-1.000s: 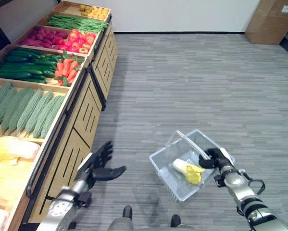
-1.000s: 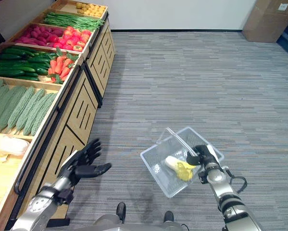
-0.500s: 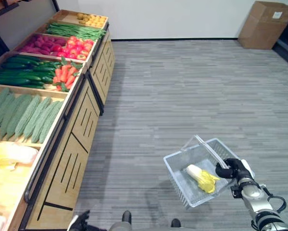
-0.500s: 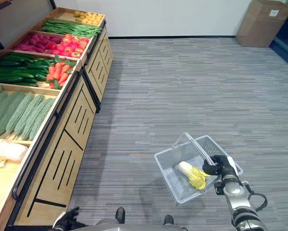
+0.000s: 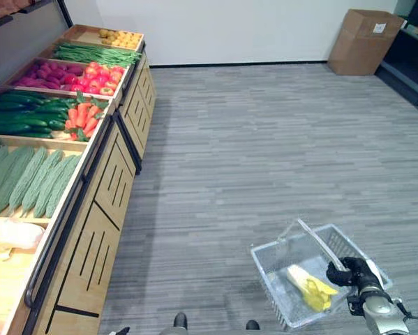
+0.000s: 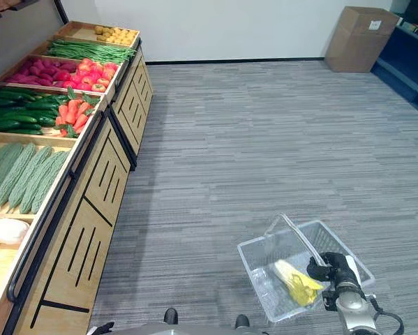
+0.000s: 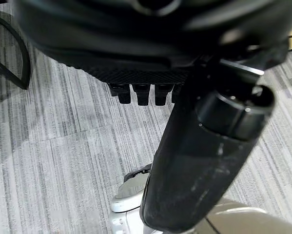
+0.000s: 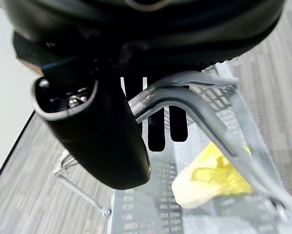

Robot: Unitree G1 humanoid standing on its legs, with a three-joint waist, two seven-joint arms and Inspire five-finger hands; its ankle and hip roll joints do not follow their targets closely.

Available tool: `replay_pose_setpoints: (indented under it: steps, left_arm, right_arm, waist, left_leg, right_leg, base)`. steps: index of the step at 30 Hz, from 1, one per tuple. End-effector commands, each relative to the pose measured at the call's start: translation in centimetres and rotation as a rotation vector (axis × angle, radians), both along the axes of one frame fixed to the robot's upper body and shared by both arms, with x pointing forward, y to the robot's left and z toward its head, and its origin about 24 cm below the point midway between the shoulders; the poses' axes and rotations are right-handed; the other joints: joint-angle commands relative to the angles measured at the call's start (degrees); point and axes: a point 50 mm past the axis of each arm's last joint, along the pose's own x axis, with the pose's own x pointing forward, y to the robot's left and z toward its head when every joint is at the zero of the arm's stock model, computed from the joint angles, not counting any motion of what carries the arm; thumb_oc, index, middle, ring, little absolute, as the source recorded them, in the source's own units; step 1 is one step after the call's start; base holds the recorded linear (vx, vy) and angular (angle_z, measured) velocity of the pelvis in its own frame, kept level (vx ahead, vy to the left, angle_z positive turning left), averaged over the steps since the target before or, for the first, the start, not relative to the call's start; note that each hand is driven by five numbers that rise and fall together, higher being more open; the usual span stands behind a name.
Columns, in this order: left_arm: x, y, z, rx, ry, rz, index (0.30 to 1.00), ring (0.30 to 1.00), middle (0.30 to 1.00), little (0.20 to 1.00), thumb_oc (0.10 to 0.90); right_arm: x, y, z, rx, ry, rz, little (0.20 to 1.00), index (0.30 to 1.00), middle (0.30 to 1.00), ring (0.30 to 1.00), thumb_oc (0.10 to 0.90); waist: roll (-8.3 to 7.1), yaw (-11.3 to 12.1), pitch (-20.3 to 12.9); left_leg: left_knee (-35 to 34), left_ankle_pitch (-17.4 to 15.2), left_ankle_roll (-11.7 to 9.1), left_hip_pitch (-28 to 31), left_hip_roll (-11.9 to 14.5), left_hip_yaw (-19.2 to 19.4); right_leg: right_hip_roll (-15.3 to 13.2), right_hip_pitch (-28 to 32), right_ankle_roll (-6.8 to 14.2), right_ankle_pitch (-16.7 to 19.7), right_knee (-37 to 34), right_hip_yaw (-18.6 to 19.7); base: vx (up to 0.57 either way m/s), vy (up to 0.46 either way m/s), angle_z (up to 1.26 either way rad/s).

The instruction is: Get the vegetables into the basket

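The right hand (image 5: 353, 271) has its fingers curled round the handle (image 5: 313, 239) of a clear plastic basket (image 5: 272, 261), which hangs low at the robot's right, out over the grey carpet (image 5: 264, 139). One vegetable lies in the basket, a pale cabbage (image 5: 308, 286) with yellow leaf tips, resting on the mesh bottom.

The left hand (image 7: 184, 146) shows in its own wrist view, hanging over the carpet and touching nothing; its fingers look loosely straight, with nothing held.

The rest of the vegetables sit in the wooden stand (image 5: 97, 230) along the robot's left, well apart from the basket: bitter gourds (image 5: 27, 178), cucumbers (image 5: 24, 115), carrots (image 5: 79, 118), then red produce (image 5: 97, 72), green beans (image 5: 93, 53) and potatoes (image 5: 114, 35) at the far end. Another pale cabbage (image 5: 6, 234) lies in the nearest bin.

I judge the cabbage light but leafy and soft, so it wants a broad hold round the firm white stem end, not the loose tips. The gourds and cucumbers look stiff, the gourds bumpy, the cucumbers smooth and possibly slippery; round the middle would be steadiest. The basket tilts on its handle, so added weight could swing it.
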Motion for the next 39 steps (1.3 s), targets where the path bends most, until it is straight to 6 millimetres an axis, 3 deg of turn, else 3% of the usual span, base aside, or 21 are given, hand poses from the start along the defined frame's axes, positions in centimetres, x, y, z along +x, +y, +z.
replay_pose_setpoints:
  steps: [1, 9, 10, 13, 21, 34, 37, 39]
  left_arm:
    - [1.1, 1.4, 0.4, 0.071, -0.009, -0.020, 1.000, 1.000, 1.000, 1.000, 0.900]
    - [1.0, 1.2, 0.3, 0.065, -0.007, -0.017, 1.000, 1.000, 1.000, 1.000, 0.900]
    - [0.5, 3.9, 1.9, 0.133, -0.068, -0.222, 1.000, 1.000, 1.000, 1.000, 0.900]
    - [-0.3, 3.8, 1.7, 0.107, -0.032, -0.210, 1.000, 1.000, 1.000, 1.000, 0.900]
    - [-1.2, 3.7, 1.5, 0.077, 0.008, -0.197, 1.000, 1.000, 1.000, 1.000, 0.900]
    - [-1.0, 4.0, 1.6, 0.065, 0.021, -0.204, 1.000, 1.000, 1.000, 1.000, 0.900]
    - [-1.1, 4.1, 1.6, 0.072, 0.024, -0.194, 1.000, 1.000, 1.000, 1.000, 0.900]
    - [-0.8, 4.4, 1.7, 0.085, 0.021, -0.195, 1.000, 1.000, 1.000, 1.000, 0.900]
  right_arm:
    - [5.7, -2.6, 6.3, -0.072, -0.404, -0.092, 0.300, 0.300, 0.300, 0.300, 0.400]
    - [5.3, -2.8, 5.9, -0.071, -0.385, -0.122, 0.300, 0.300, 0.300, 0.300, 0.400]
    - [0.9, -1.0, 1.7, 0.023, -0.233, -0.110, 0.300, 0.300, 0.300, 0.300, 0.400]
    - [0.7, -1.2, 1.6, 0.016, -0.202, -0.102, 0.300, 0.300, 0.300, 0.300, 0.400]
    - [0.6, -2.1, 1.8, -0.046, -0.132, -0.068, 0.300, 0.300, 0.300, 0.300, 0.400]
    - [2.0, -3.6, 4.0, -0.252, -0.069, 0.094, 0.300, 0.300, 0.300, 0.300, 0.400]
    - [2.0, -3.8, 4.2, -0.275, -0.060, 0.107, 0.300, 0.300, 0.300, 0.300, 0.400]
    - [2.7, -3.6, 4.8, -0.295, -0.096, 0.129, 0.300, 0.300, 0.300, 0.300, 0.400]
  waist:
    - [-1.89, 0.8, -1.1]
    - [-1.82, 0.7, -0.9]
    - [-4.04, 1.0, -1.7]
    - [-4.05, 1.0, -2.0]
    - [-3.92, 1.5, -2.3]
    - [-3.29, 1.1, -1.6]
    - [-3.16, 1.2, -1.3]
    - [-2.76, 1.1, 0.0]
  left_leg:
    - [0.4, -2.1, -0.9, 1.0, 0.3, 0.5]
    - [0.4, -2.1, -1.0, 1.0, 0.4, 0.6]
    - [0.4, -2.8, -0.1, 0.4, 0.3, -2.6]
    - [0.4, -3.0, -0.2, 0.7, 0.4, -2.4]
    - [0.4, -3.2, -0.4, 1.1, 0.8, -1.7]
    - [0.4, -3.3, -0.5, 2.2, 1.5, -1.2]
    - [0.4, -3.2, -0.6, 2.5, 1.8, -1.5]
    - [0.4, -2.4, -0.7, 2.3, 3.0, -2.2]
  right_leg:
    - [-2.0, -0.8, 1.9, 2.3, 0.2, 0.0]
    - [-1.8, -0.9, 1.8, 2.4, 0.2, 0.2]
    - [-2.6, -1.0, 2.1, 1.3, 1.9, -1.5]
    - [-2.6, -0.5, 2.1, 1.7, 1.2, -1.4]
    - [-2.3, -0.3, 2.3, 2.0, 0.2, -0.7]
    - [-1.5, 0.0, 2.0, 1.6, 0.4, 0.3]
    - [-1.2, 0.0, 1.6, 0.9, 1.5, 0.3]
    - [-0.2, -2.1, 0.5, -1.4, 6.3, 0.3]
  base:
    - [0.00, -0.009, -0.05]
    - [0.00, -0.001, 0.00]
    - [0.00, 0.000, 0.00]
    - [0.01, 0.002, 0.07]
    - [0.01, -0.004, -0.02]
    - [0.00, -0.013, -0.04]
    - [0.01, -0.040, -0.02]
    - [-0.05, -0.117, 0.00]
